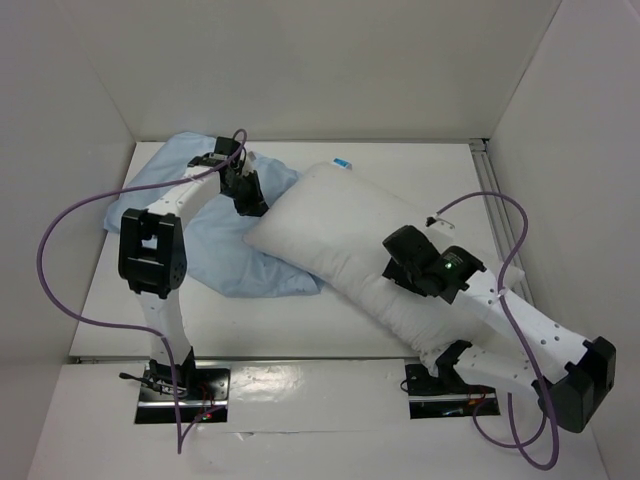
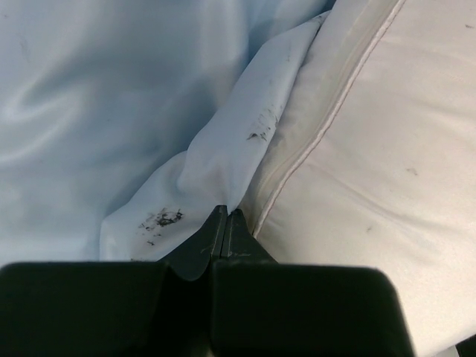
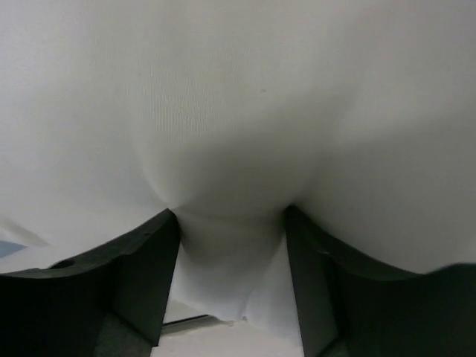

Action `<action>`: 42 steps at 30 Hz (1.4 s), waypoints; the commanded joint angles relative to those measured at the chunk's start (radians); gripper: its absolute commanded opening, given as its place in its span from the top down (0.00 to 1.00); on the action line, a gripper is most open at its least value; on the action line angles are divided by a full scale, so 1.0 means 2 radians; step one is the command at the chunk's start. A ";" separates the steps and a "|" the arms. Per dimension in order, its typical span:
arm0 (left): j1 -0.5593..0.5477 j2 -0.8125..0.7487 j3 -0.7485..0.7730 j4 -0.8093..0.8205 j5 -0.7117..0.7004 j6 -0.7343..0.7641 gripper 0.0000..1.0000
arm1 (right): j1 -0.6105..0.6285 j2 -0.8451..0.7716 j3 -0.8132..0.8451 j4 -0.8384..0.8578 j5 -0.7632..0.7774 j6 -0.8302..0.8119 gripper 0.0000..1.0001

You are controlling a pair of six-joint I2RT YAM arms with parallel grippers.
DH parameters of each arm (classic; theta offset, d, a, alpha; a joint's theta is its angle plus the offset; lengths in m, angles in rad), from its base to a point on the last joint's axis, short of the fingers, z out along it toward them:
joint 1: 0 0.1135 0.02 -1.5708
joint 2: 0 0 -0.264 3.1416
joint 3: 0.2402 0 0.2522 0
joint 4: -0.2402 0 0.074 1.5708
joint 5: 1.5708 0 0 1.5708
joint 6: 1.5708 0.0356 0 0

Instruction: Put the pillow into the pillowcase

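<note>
The pillow [image 1: 335, 225] lies slantwise on the table [image 1: 300, 322], one end near the middle of the far edge and the other reaching toward the near right corner, by the right arm's base. At its far end sits a small blue tag [image 1: 343, 162], too small to read. The pillowcase [image 1: 235, 255] is spread limp and wrinkled over the far left part of the table. Its right side runs up against the pillow's left flank, and part of it seems tucked under that flank.

The left gripper [image 1: 250, 200] hangs over that meeting line. In the left wrist view its jaws are pressed tight together at the tips [image 2: 225, 217], and a raised fold of the pillowcase [image 2: 97, 97] runs straight into them, so the cloth looks pinched there. Dark smudges [image 2: 161, 218] mark this fold near the tips and again higher up. Just beside it lies the pillow [image 2: 372, 149] with its piped seam.

The right gripper [image 1: 398, 258] is down on the pillow's near half, and a green light [image 1: 447, 266] shows on its wrist. In its own view the jaws stand wide apart around the gripper's centre [image 3: 230, 217]. They straddle a bulge of the pillow [image 3: 238, 97], which swells down between the two fingers [image 3: 145, 279] and touches their inner faces.
</note>
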 commanded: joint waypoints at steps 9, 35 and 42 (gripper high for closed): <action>-0.006 -0.042 -0.008 0.000 0.029 0.015 1.00 | -0.010 0.053 0.037 0.078 0.164 -0.107 1.00; -0.005 -0.027 0.028 -0.016 0.023 0.020 1.00 | -0.110 -0.077 0.029 -0.002 0.127 -0.076 0.99; -0.001 -0.054 0.017 -0.021 0.037 0.024 1.00 | -0.076 0.016 0.142 0.076 0.025 -0.189 0.22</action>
